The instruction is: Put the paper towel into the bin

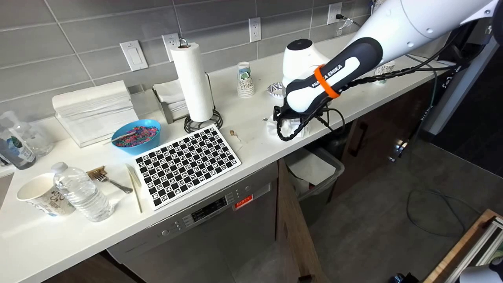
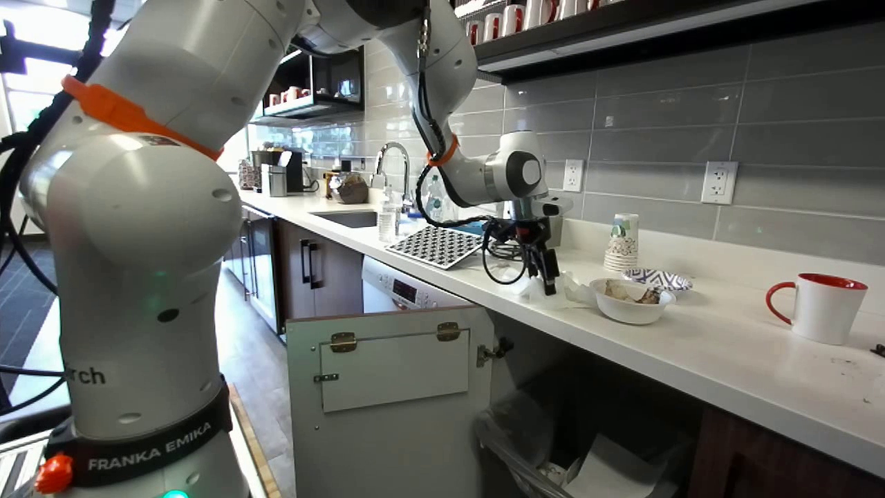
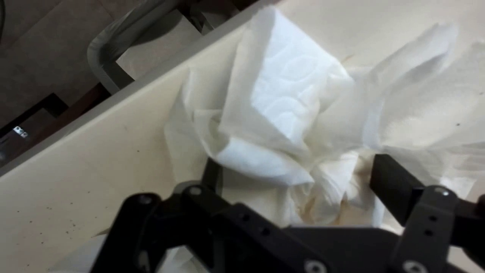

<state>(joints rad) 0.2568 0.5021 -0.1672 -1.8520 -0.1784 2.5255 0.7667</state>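
The paper towel (image 3: 280,94) is a crumpled white wad on the counter near its front edge. It also shows under the gripper in both exterior views (image 1: 272,127) (image 2: 577,290). My gripper (image 3: 297,167) is open and low over it, fingers wide apart with part of the wad between them. The left finger's tip is partly hidden behind the paper. In an exterior view the gripper (image 2: 545,280) points down at the towel. The bin (image 1: 338,169) has a greyish rim and stands below the counter in the open cabinet, with papers inside. Its rim also shows in the wrist view (image 3: 99,57).
The open cabinet door (image 2: 394,422) stands out beside the bin. A white bowl with food scraps (image 2: 630,308), a patterned plate (image 2: 657,279), stacked cups (image 2: 621,242) and a mug (image 2: 826,311) are on the counter. A checkered board (image 1: 188,165) and towel roll (image 1: 192,82) stand further along.
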